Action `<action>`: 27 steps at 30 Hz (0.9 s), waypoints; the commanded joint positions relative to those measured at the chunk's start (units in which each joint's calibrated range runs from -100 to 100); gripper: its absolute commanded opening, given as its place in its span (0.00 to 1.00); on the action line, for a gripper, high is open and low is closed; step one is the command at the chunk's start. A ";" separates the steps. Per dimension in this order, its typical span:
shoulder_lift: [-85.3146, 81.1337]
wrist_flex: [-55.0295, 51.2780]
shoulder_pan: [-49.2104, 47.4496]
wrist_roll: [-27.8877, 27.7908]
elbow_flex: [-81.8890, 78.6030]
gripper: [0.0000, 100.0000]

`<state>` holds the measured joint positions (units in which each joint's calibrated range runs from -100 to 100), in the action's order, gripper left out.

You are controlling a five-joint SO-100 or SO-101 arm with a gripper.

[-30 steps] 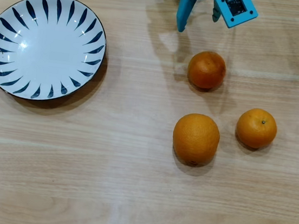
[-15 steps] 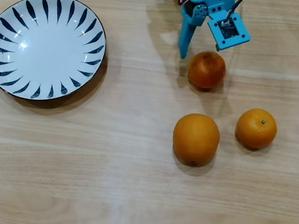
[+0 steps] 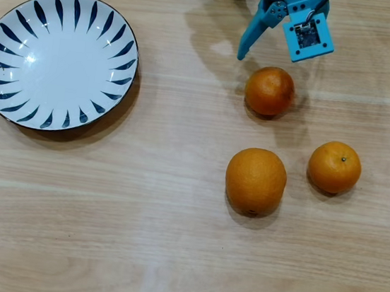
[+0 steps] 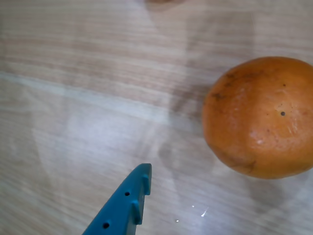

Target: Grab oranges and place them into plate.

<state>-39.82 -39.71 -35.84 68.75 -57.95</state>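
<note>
in the wrist view we see only one blue finger [image 4: 124, 205] of the gripper, rising from the bottom edge with small holes along it; its partner is out of frame, so from here we cannot tell how the fingers stand. just past the tip lies bare wooden table [image 4: 88, 98], crossed by soft shadows. to the right sits one orange [image 4: 259, 116], dimpled, with dark scuffs and a tiny dark dot; its right side is cut off by the frame edge. the finger tip is near it but apart from it. at the very top edge a brownish blur shows, too little for us to name.

in the overhead view the gripper [image 3: 263, 53] enters from the top edge, most of the arm cut off. we make out one long blue finger slanting down to the left and a square blue block with a small dark part beside it; the second finger is hard to pick out, so we cannot tell whether they are apart or together. the nearest orange [image 3: 269, 91] lies just below the gripper, not touched. farther down sit the larger orange [image 3: 255, 181] and, to its right, a smaller orange [image 3: 335, 167], all three apart from one another on the table. the plate [image 3: 25, 22] lies well apart at the left, white with dark blue strokes, holding no fruit. nothing stands between the oranges and the plate.
</note>
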 commanded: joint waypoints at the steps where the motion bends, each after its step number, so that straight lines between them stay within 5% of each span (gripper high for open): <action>1: -0.08 1.07 1.16 0.14 0.68 0.47; 8: -0.08 1.59 2.93 -0.01 -1.22 0.47; 16: 2.12 20.41 3.02 -0.01 -9.64 0.47; 27: 7.45 21.10 3.82 -0.12 -9.19 0.47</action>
<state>-35.08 -19.90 -32.55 68.81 -68.66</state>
